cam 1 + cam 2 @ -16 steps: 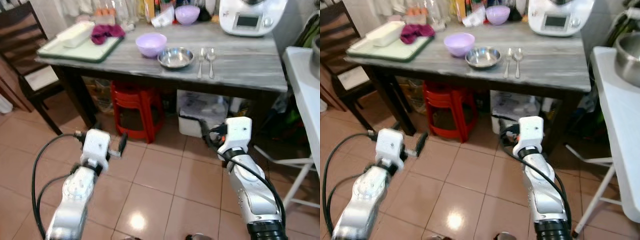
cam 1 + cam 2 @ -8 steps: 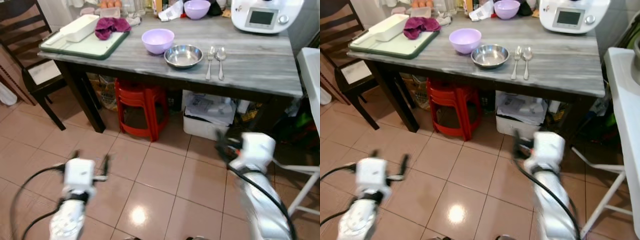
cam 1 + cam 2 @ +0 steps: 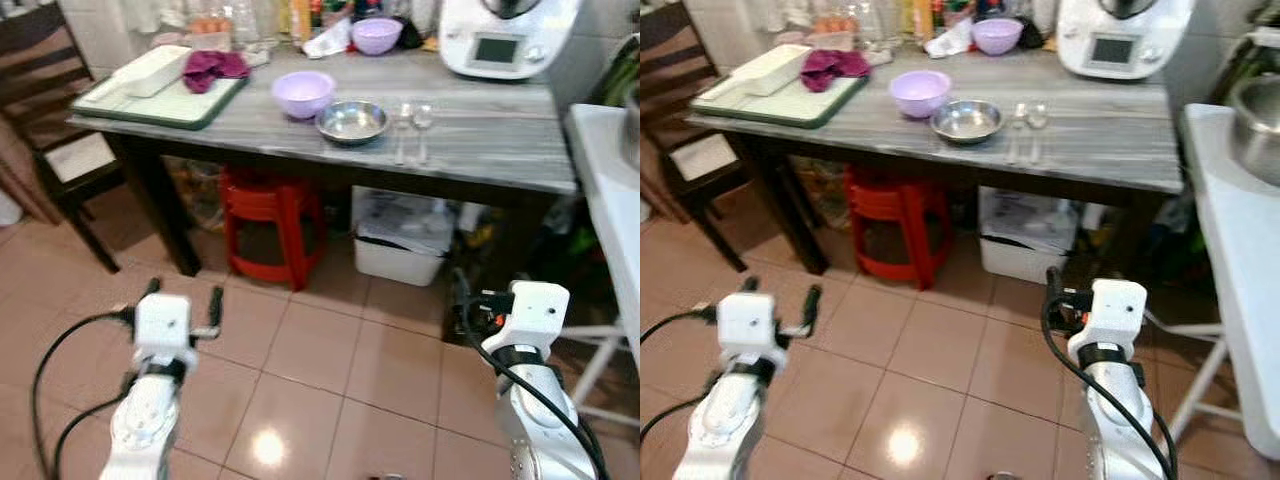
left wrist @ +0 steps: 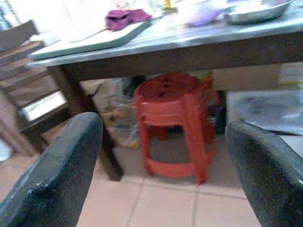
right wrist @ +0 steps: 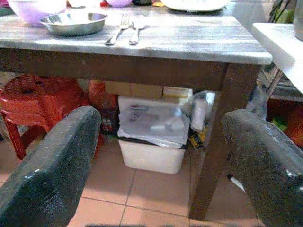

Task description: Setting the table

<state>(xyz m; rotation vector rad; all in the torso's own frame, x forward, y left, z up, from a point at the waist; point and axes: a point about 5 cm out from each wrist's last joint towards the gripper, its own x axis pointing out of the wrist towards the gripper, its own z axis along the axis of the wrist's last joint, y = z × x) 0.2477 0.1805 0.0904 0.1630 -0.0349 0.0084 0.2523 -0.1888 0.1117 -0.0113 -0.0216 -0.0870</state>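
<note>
Upper half of the left eye view: grey wood-grain tabletop (image 3: pixel 480 125) on dark legs, carrying the setting items. Pale purple plastic bowl (image 3: pixel 303 92) touches a shallow steel bowl (image 3: pixel 352 120) at centre; just right of that, a steel fork (image 3: pixel 401 130) and steel spoon (image 3: pixel 422 128) lie side by side. Green tray (image 3: pixel 165 100) with a white rectangular dish (image 3: pixel 152 70) and a crumpled magenta cloth (image 3: pixel 213 65) sits at the tabletop's upper-left end. White kitchen appliance with a small screen (image 3: pixel 500 38) at upper right, second purple bowl (image 3: pixel 377 34) behind. Red plastic stool stack (image 3: pixel 268 215) and white bin (image 3: pixel 400 240) underneath.

Left claw (image 4: pixel 161 175) open and empty, at about tabletop height in front of the table, lower left of frame. Right claw (image 5: pixel 163 165) also spread wide, nothing held, lower right, pointing at the tabletop edge.

Judgement: approach step, nothing grasped yet. Next move calls for closing in on the tabletop, raising an arm further above edge height, then reaching for the bowls or cutlery. Risk: clipping the tabletop edge on the way in.
</note>
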